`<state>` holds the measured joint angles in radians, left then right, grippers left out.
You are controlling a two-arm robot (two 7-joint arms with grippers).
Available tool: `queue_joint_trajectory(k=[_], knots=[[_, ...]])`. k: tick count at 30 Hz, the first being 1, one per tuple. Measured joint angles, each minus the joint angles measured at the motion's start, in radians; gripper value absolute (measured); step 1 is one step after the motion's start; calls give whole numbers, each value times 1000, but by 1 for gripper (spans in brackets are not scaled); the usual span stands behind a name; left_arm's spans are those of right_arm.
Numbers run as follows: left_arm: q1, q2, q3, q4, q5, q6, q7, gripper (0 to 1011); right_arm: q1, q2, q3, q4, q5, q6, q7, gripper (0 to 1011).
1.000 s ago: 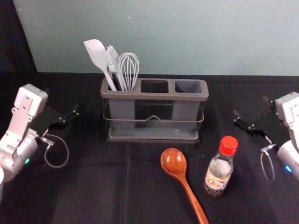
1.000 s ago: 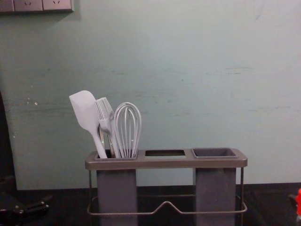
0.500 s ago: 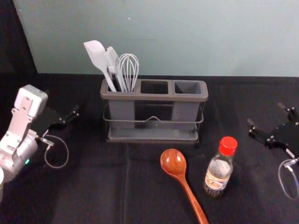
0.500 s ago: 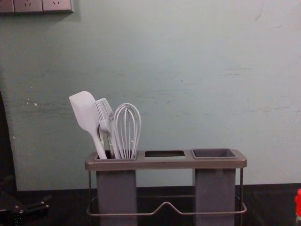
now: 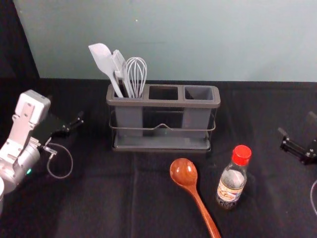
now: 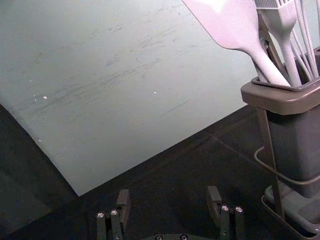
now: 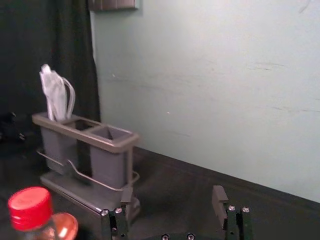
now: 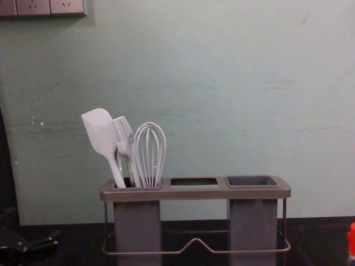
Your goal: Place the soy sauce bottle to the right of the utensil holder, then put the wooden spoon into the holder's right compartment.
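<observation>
While the wooden spoon (image 5: 184,172) lies on the bench (image 5: 99,198) at the lower centre of the head view, bowl toward the utensil holder (image 5: 163,103) and handle running to the bottom edge, its position matches the earlier frames. The soy sauce bottle (image 5: 232,184) stands upright just beside it, at the lower right, also unchanged; its red cap shows at the lower right edge of the chest view.

The right end effector (image 5: 296,123) has shifted outward from the bottle and is now cut by the right edge of the head view. In the right wrist view, this end effector (image 7: 173,193) is wide open, its fingers well apart, gripping nothing. The left end effector (image 5: 67,110) is parked at the left of the head view, position unchanged; in the left wrist view it is likewise wide open and unloaded.

Beyond the spoon, the utensil holder stands at the upper centre. Its left compartment carries the spatula (image 5: 103,59), brush (image 5: 119,64) and whisk (image 5: 137,72); its right compartment (image 5: 199,92) is unoccupied. The pale wall (image 5: 208,39) spans the top of the frame.
</observation>
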<state>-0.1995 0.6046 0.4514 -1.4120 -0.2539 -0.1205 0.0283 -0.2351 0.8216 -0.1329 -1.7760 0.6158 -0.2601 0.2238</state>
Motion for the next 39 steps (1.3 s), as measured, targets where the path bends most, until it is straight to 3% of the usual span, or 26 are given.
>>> queue_joint_trajectory(k=[4,8,17,25,39], knots=[[0,0,0,0,0,0,0,1005,-15,-2,16,-15,68,-3,66,1003],[0,0,0,0,0,0,0,1005,-16,-5,15,-32,102,4,119,1002],[0,0,0,0,0,0,0,1005,-21,-7,3,-84,133,28,210,1003],[0,0,0,0,0,0,0,1005,-7,-16,-33,-107,120,67,256,1003],[0,0,0,0,0,0,0,1005,36,-56,-93,-84,19,126,271,1003]])
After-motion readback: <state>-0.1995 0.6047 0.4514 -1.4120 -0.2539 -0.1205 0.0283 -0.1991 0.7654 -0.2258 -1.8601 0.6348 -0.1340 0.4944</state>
